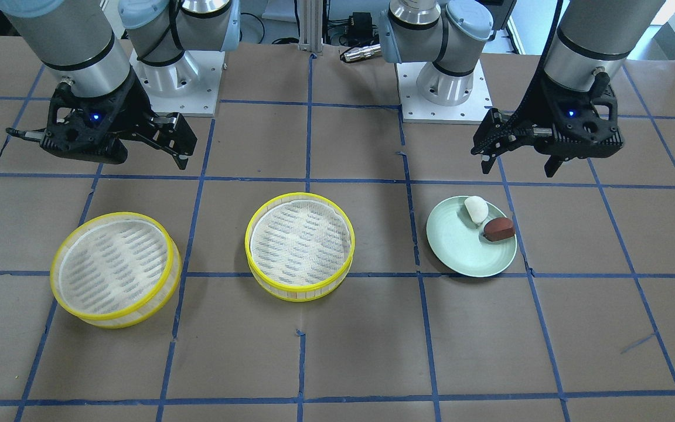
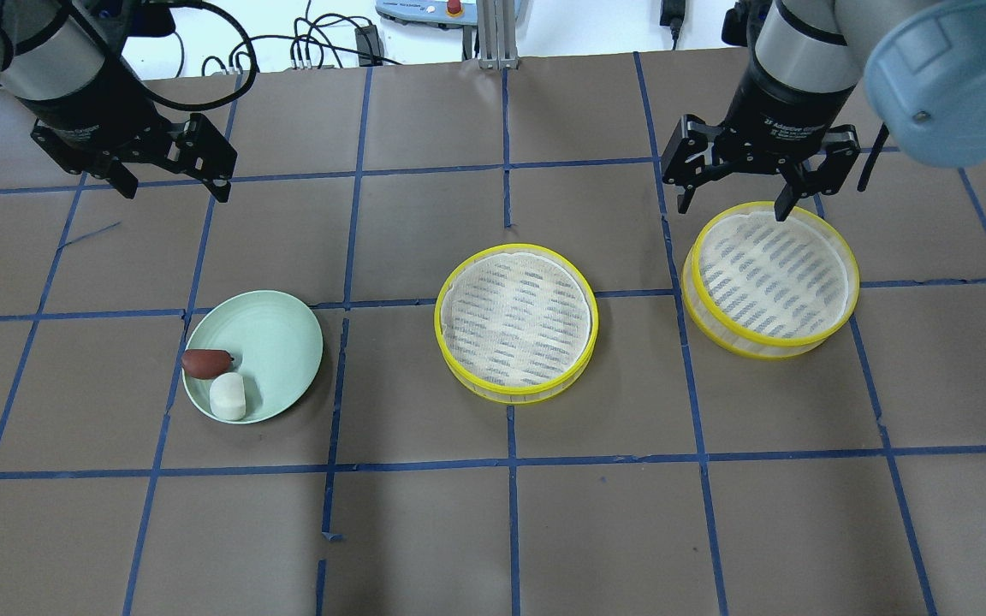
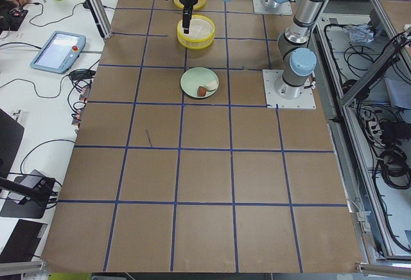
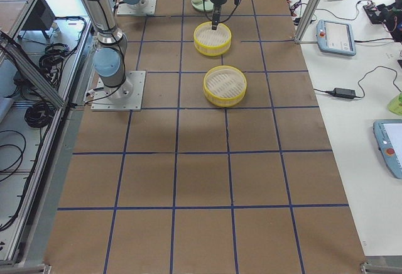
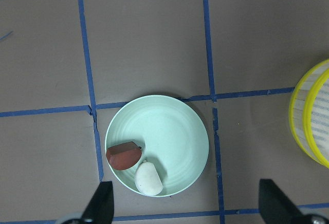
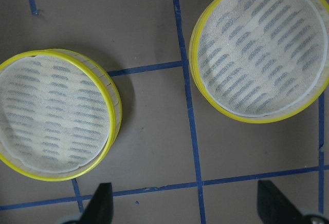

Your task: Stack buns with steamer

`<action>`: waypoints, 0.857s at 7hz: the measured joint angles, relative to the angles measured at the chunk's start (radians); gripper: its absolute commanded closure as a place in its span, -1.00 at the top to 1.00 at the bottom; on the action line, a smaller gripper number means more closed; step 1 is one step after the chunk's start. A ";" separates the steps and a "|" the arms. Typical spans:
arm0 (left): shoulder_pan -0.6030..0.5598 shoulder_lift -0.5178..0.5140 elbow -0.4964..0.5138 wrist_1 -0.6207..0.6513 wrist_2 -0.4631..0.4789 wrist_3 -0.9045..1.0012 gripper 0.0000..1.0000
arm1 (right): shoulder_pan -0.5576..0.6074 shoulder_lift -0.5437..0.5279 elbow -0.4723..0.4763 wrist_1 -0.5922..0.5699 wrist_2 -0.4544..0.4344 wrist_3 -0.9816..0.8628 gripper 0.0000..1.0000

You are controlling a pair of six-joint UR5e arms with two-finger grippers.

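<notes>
A white bun (image 2: 227, 396) and a reddish-brown bun (image 2: 204, 363) lie side by side on a pale green plate (image 2: 279, 338) at the table's left. Two yellow-rimmed steamer trays stand empty: one in the middle (image 2: 438, 318), one on the right (image 2: 854, 282). My left gripper (image 2: 176, 192) is open and empty, hovering behind the plate. The left wrist view shows both buns (image 5: 148, 178) (image 5: 124, 155) below it. My right gripper (image 2: 733, 210) is open and empty above the far rim of the right steamer. The right wrist view shows both steamers (image 6: 116, 116) (image 6: 193, 49).
Brown paper with a blue tape grid covers the table (image 2: 510, 513). The two arm bases (image 1: 179, 82) (image 1: 446, 88) stand at the robot's side. A teach pendant (image 3: 59, 49) and cables lie on the side bench.
</notes>
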 measured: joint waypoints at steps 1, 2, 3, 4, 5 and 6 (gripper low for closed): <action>0.000 0.001 0.000 -0.001 0.001 0.002 1.00 | 0.000 0.003 0.000 0.000 -0.001 0.000 1.00; -0.001 0.003 -0.002 -0.005 0.003 0.002 1.00 | -0.003 0.005 0.000 0.000 -0.001 0.000 1.00; -0.001 0.009 -0.010 -0.010 0.006 0.001 1.00 | -0.004 0.006 0.000 0.001 -0.001 0.000 1.00; 0.001 0.015 -0.034 -0.008 0.005 0.003 1.00 | -0.005 0.007 0.000 0.001 -0.001 0.001 1.00; 0.005 0.019 -0.068 0.008 0.003 0.009 0.99 | -0.005 0.007 0.000 0.001 0.000 0.001 1.00; 0.009 0.019 -0.111 0.039 0.004 0.028 0.97 | -0.005 0.007 0.000 0.001 0.000 0.001 1.00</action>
